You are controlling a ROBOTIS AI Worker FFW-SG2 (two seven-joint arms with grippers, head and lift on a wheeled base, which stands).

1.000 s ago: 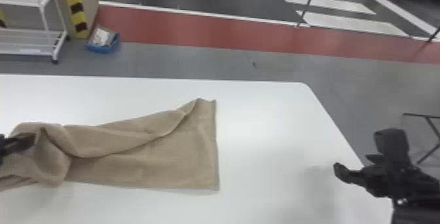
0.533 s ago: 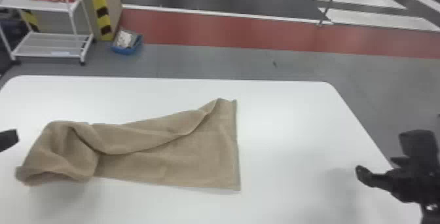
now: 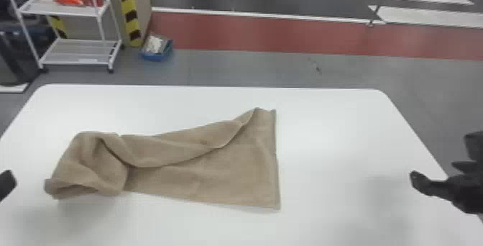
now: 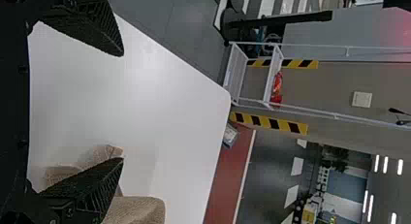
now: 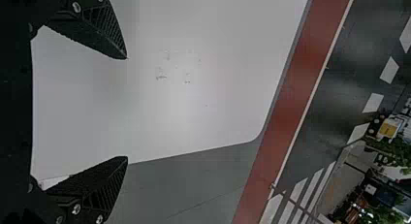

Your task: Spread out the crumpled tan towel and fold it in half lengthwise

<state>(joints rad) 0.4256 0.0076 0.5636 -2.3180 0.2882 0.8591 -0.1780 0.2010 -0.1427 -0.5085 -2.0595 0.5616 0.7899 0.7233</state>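
Observation:
The tan towel [image 3: 215, 169] lies on the white table, its right part fairly flat with the far edge turned over, its left part bunched in thick folds. At the left edge of the head view is the tip of my left gripper [image 3: 6, 184], apart from the towel. In the left wrist view my left gripper [image 4: 123, 106] stands open, with some of the towel [image 4: 135, 210] beyond one finger. My right gripper [image 3: 431, 177] is over the table's right side, away from the towel; the right wrist view shows this gripper [image 5: 127, 107] open with nothing between its fingers.
The white table [image 3: 334, 119] has rounded far corners. Beyond its far left stand a white shelf cart [image 3: 77, 51] and a blue bin [image 3: 157, 49] on the floor.
The left gripper has let go of the bunched towel end and moved away left. The head view has swung left, shifting the scene rightward. The towel's right part looks unchanged.

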